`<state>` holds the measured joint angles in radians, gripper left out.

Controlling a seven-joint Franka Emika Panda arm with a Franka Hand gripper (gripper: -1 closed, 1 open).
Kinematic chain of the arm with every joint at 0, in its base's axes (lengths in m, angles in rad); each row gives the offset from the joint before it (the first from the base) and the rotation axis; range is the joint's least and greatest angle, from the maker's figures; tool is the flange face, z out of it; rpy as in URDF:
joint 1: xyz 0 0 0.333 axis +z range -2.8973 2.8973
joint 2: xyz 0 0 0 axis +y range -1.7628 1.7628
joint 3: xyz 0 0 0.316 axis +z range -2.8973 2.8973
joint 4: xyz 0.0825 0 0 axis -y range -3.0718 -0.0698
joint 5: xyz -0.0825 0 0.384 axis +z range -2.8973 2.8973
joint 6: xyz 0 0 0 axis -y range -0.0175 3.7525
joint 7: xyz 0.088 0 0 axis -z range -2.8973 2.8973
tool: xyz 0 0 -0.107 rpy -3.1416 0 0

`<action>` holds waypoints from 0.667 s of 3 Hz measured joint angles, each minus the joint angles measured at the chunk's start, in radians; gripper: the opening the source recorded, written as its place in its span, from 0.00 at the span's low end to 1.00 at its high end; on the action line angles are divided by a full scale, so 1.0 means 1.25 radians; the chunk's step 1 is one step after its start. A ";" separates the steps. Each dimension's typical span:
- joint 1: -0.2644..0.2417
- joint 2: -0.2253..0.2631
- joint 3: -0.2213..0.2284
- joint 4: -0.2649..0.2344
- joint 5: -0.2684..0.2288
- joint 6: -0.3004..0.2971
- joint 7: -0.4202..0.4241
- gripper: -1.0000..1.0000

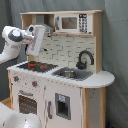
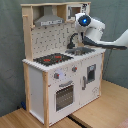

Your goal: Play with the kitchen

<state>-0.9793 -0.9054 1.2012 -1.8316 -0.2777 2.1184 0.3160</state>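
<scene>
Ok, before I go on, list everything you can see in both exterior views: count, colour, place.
kitchen: one, white and light wood, filling the middle of both exterior views
stovetop: one, black with red rings, on the counter beside the sink
sink: one, grey basin, set in the counter
faucet: one, black, arched, behind the sink
hood: one, grey, above the stovetop
microwave: one, white, on the upper shelf
oven door: one, white with a window, below the knobs
knobs: two seen, on the front panel above the oven door
curtain: one, dark grey, behind the kitchen
floor: light wood, under the kitchen
arm: one, white, raised level with the hood and upper shelf
</scene>
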 joint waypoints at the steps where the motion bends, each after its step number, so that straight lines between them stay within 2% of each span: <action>1: -0.005 0.002 0.001 -0.030 0.084 0.001 0.001 1.00; 2: -0.021 0.023 0.007 -0.052 0.160 0.001 0.001 1.00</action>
<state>-1.0059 -0.8771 1.2094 -1.8960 -0.0774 2.1203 0.3175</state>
